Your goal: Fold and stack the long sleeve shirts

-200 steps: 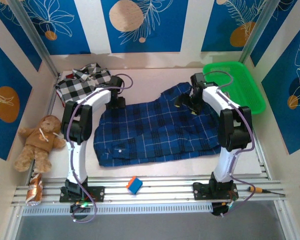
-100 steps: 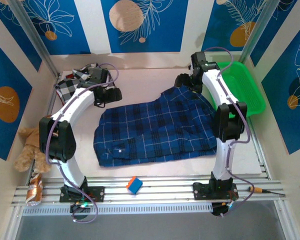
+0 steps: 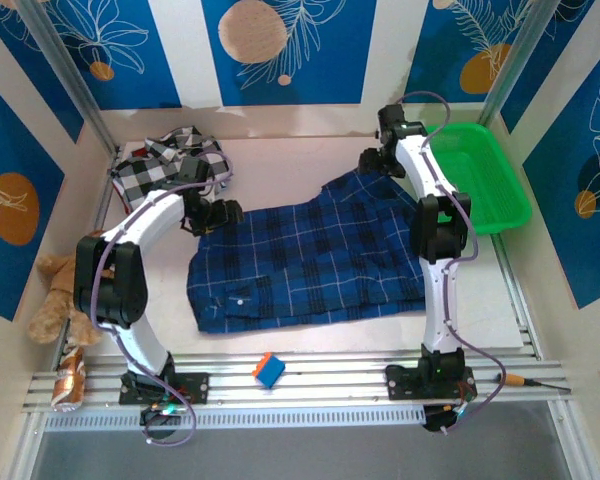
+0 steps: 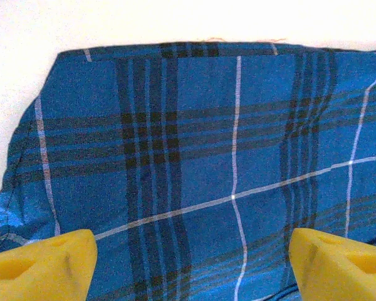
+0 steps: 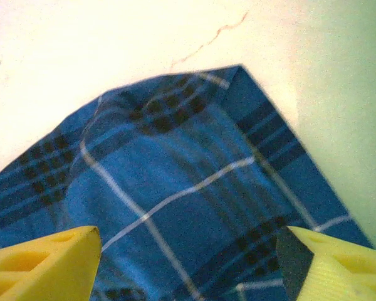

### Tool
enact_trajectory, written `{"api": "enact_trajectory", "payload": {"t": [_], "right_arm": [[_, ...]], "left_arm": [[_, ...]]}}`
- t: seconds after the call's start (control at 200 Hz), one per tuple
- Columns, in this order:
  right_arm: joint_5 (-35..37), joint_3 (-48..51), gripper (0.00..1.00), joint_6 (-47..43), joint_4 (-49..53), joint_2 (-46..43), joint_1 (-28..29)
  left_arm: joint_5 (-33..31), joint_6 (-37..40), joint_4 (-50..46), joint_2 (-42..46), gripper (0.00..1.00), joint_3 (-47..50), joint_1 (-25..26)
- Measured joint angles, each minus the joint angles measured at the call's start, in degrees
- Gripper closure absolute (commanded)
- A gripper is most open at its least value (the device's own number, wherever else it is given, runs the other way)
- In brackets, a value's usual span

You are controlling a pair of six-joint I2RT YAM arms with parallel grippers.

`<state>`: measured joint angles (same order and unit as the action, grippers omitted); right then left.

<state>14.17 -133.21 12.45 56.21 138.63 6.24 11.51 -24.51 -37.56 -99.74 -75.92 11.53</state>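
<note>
At the far left, the black-and-white checked shirt (image 3: 170, 160) is being left crumpled and untouched. The left gripper (image 4: 191, 254) is being held wide open over the far-left corner of the dark blue plaid shirt (image 3: 310, 255), which is lying spread mid-table, long axis left to right. The right gripper (image 5: 188, 254), equally wide, is being held over the far-right corner, near the green basket (image 3: 480, 175). Each far corner is being judged nearest its own arm.

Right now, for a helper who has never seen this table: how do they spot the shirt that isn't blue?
Go to the table's far left corner. The crumpled shirt there has bold black-and-white checks, unlike the blue plaid shirt spread out mid-table.
</note>
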Motion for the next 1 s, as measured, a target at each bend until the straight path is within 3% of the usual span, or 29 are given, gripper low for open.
{"api": "enact_trajectory", "payload": {"t": [0.255,0.515,1.0], "right_arm": [[-7.23,-3.98,0.38,-1.25,-2.23,3.28,-4.00],[-14.08,-4.35,0.42,-1.68,-3.06,4.96,-3.61],[-12.79,-4.33,0.41,-1.97,-3.06,6.05,-3.85]], "left_arm": [[0.52,1.31,-1.01,1.84,0.20,0.04,-0.52],[0.50,2.45,-1.55,2.75,0.20,1.27,-1.51],[0.50,2.60,-2.16,3.69,0.20,2.40,-2.21]]}}
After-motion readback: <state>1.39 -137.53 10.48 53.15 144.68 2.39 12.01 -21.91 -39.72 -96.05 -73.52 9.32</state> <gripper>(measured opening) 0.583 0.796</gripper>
